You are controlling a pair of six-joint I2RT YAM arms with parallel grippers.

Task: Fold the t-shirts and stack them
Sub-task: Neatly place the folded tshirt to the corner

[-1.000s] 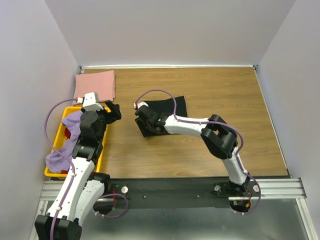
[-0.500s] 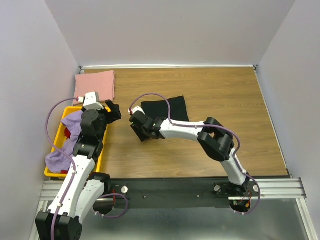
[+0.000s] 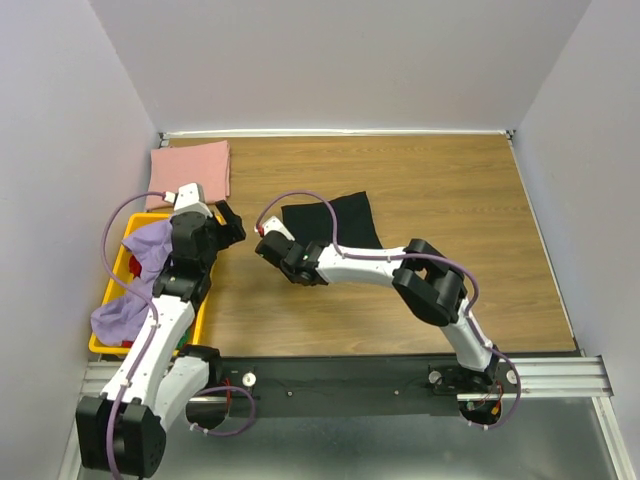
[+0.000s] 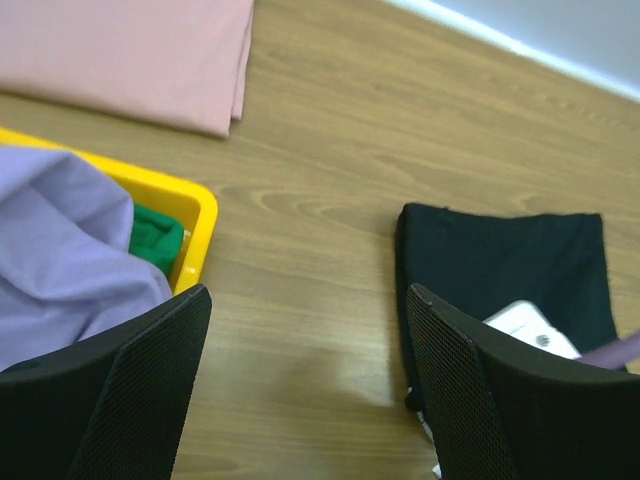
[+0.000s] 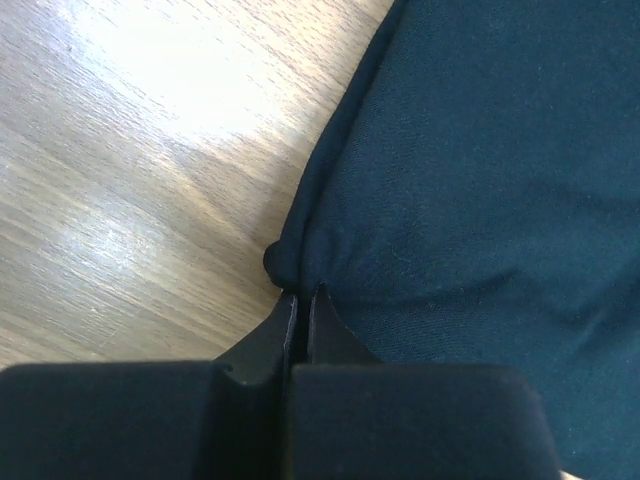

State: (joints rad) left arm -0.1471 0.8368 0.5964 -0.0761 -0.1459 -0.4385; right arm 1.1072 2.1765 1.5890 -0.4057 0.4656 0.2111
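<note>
**Black shirt's edge pinched, to the right of the crate**

Black cloth fills most of the right wrist view: the black t-shirt (image 5: 470, 150) lies flat on the wooden table (image 3: 450, 250), to the right of the yellow crate (image 3: 112, 278) and apart from it. The right gripper (image 5: 302, 300) has its fingers pressed together on the shirt's left edge, the edge that faces the crate. A small pucker of cloth is gathered at the fingertips, and creases fan out from it. In the top view this gripper sits at the shirt's near left corner, with the arm stretched across the table towards the crate side.

The left gripper (image 4: 308, 300) hangs just past the crate's far right corner with its jaws spread wide and nothing between them. Its camera looks down on bare wood between the crate rim and the black shirt.

The dusty pink t-shirt (image 3: 192, 168) lies folded flat just beyond the crate's far end, in the table's far left corner. The lavender t-shirt (image 3: 135, 290) is unfolded and heaped inside the crate, with part of it spilling over the crate's near left side. Beside it in the crate, close to the far right corner, a green cloth (image 4: 155, 235) shows; what it is I cannot tell.
</note>
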